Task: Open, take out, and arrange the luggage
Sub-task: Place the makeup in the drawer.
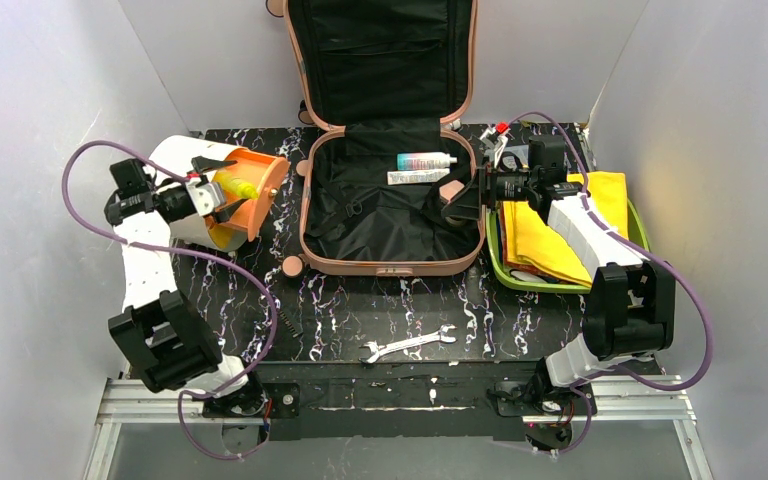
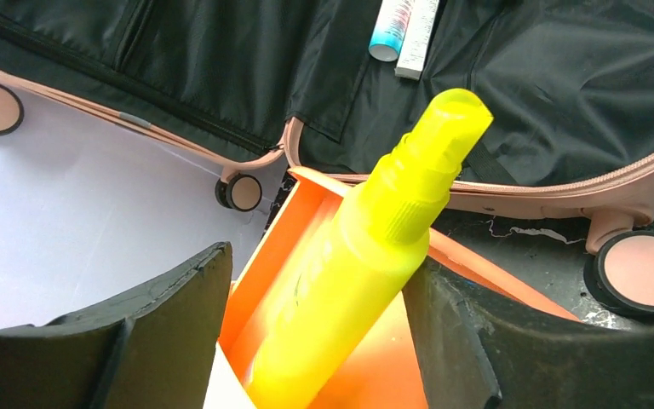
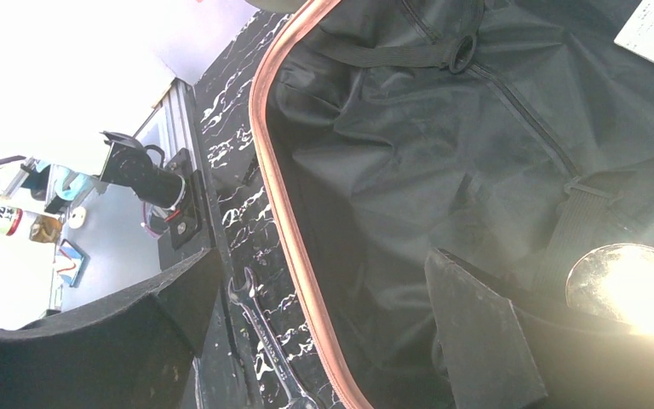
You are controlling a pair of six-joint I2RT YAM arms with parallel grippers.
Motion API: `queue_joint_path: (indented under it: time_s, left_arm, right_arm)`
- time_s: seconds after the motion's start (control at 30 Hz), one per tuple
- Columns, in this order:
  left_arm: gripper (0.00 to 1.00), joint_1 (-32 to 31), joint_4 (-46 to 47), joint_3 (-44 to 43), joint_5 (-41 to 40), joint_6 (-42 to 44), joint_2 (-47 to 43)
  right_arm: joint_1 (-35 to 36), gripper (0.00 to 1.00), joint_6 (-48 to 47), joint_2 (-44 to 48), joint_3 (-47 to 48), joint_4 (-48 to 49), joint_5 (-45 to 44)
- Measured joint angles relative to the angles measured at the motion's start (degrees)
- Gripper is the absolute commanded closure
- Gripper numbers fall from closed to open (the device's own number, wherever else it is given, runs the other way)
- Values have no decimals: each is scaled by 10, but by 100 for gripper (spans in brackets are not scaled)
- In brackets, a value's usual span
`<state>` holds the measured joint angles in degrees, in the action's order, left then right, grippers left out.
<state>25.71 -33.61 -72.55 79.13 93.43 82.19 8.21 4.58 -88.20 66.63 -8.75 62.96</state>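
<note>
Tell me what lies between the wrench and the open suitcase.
Only bare black marbled tabletop lies between the wrench and the near rim of the luggage. The top view shows this plainly.

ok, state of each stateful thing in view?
Salmon-pink hard-shell suitcase: open, lid up.
Cream-and-orange round drum box: open, mouth facing the suitcase.
Yellow plastic spray bottle: tilted, base in the box.
Left pincer: open around the bottle.
Right pincer: open, empty, at the suitcase's right edge.
White-and-teal tube: lying in the suitcase.
Yellow cloth: folded, in lime-green tray.
</note>
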Motion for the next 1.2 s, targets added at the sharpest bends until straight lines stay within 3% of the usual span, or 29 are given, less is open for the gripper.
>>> queue_joint_path:
  time_s: [0.43, 0.63, 0.7, 0.77, 0.8, 0.9, 1.2]
  left_arm:
    - [23, 21, -25, 1, 46, -41, -77]
    - [23, 29, -42, 48, 53, -50, -100]
    - [16, 40, -47, 47, 58, -71, -100]
    - [2, 56, -57, 34, 75, -109, -100]
    - [2, 71, -68, 19, 76, -112, -106]
    - [2, 72, -86, 63, 26, -87, -154]
    - [2, 72, -107, 81, -81, -56, -159]
  right_arm:
    - [0, 2, 9, 0, 0, 5, 0]
    - [0, 2, 16, 1, 0, 17, 2]
    - [0, 1, 19, 1, 0, 17, 2]
    - [0, 2, 23, 1, 0, 17, 2]
    - [0, 2, 24, 1, 0, 17, 3]
    - [0, 2, 25, 1, 0, 18, 3]
    - [0, 2, 27, 1, 0, 27, 5]
